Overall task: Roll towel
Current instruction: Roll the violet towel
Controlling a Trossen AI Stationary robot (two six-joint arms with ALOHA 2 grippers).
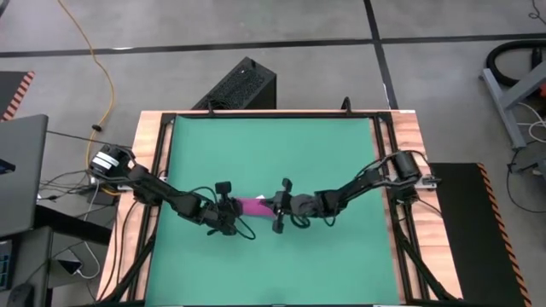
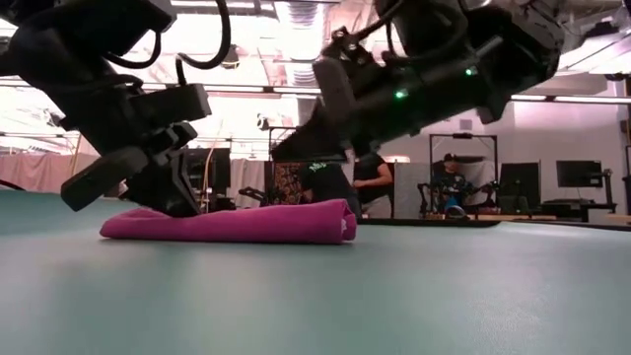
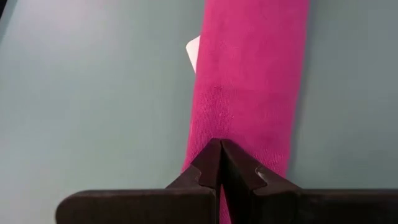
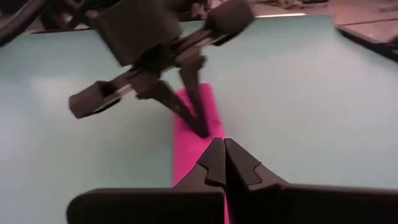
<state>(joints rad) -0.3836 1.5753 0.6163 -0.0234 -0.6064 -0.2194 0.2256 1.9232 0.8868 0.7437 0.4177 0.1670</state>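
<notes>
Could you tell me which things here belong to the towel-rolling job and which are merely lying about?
Part of the job:
- towel, a narrow strip on the green mat
- left gripper, jaws shut
- right gripper, jaws shut

Lying about:
- black box
- yellow cable

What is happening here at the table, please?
A two-armed robot is working on a small magenta towel that lies as a long narrow strip near the middle of a green mat. The left gripper and the right gripper meet it from opposite ends, both with fingers shut, the left's tips down at the cloth and the right's raised above it. A white tag sticks out at one long edge. Seen from table height, the towel lies low and flat, with a rounded fold at one end.
</notes>
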